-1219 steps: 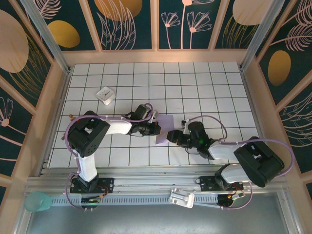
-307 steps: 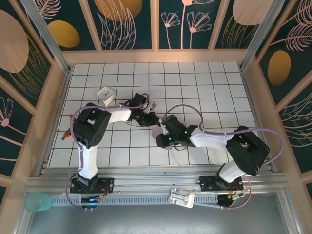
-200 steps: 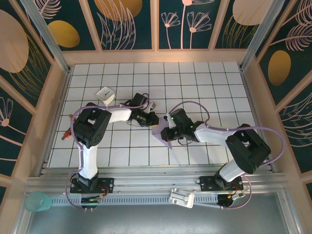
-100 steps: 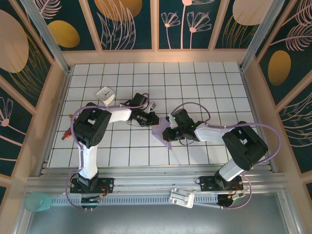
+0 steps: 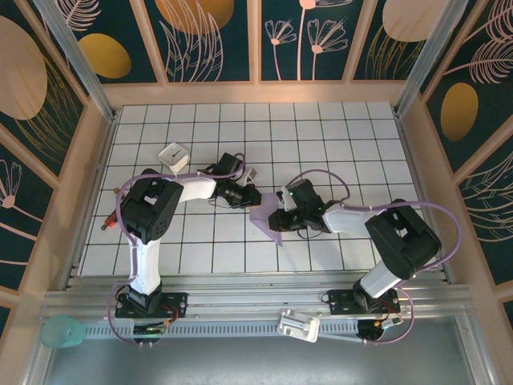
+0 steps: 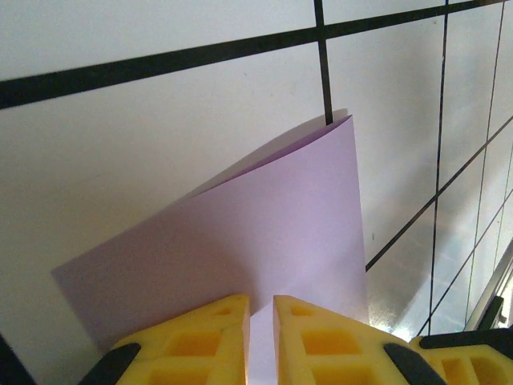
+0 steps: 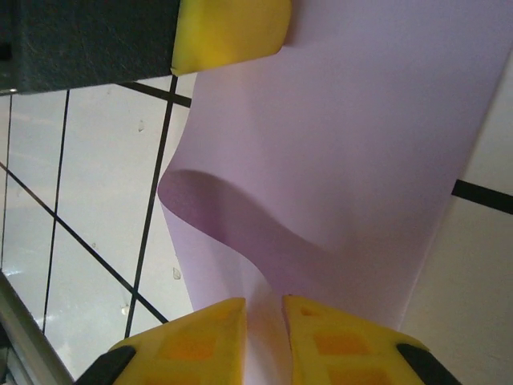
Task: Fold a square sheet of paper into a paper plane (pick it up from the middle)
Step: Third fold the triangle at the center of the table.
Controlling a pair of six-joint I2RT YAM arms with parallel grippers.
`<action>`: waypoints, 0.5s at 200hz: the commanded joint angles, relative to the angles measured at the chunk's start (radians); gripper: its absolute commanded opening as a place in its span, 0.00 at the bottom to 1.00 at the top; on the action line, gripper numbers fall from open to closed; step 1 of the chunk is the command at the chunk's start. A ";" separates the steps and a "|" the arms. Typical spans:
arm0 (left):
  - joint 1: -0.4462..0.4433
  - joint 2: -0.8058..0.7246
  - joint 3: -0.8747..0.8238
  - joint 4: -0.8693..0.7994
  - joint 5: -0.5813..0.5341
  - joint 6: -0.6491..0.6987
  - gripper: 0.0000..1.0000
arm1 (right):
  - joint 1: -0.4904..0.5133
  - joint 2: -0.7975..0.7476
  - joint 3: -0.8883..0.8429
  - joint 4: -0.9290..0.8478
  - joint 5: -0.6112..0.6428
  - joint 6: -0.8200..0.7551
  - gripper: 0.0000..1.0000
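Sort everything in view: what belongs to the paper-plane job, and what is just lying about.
Job in hand:
- lavender square sheet of paper, doubled over
- left hand, closed on one edge of it
- right hand, with the opposite edge between its fingers

Lying about:
- small white block
- teal cup
- metal bracket

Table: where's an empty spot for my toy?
Bare tiles run along the back wall, from the white block to the right wall. The middle is crowded: left pincer and right pincer hold the purple paper.
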 commanded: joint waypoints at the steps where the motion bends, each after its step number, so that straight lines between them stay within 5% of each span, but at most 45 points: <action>1: -0.001 0.048 0.003 -0.053 -0.039 0.024 0.17 | -0.015 -0.020 -0.030 0.037 -0.052 0.024 0.20; 100: 0.000 0.047 0.005 -0.056 -0.039 0.025 0.17 | -0.058 -0.036 -0.065 0.091 -0.112 0.045 0.19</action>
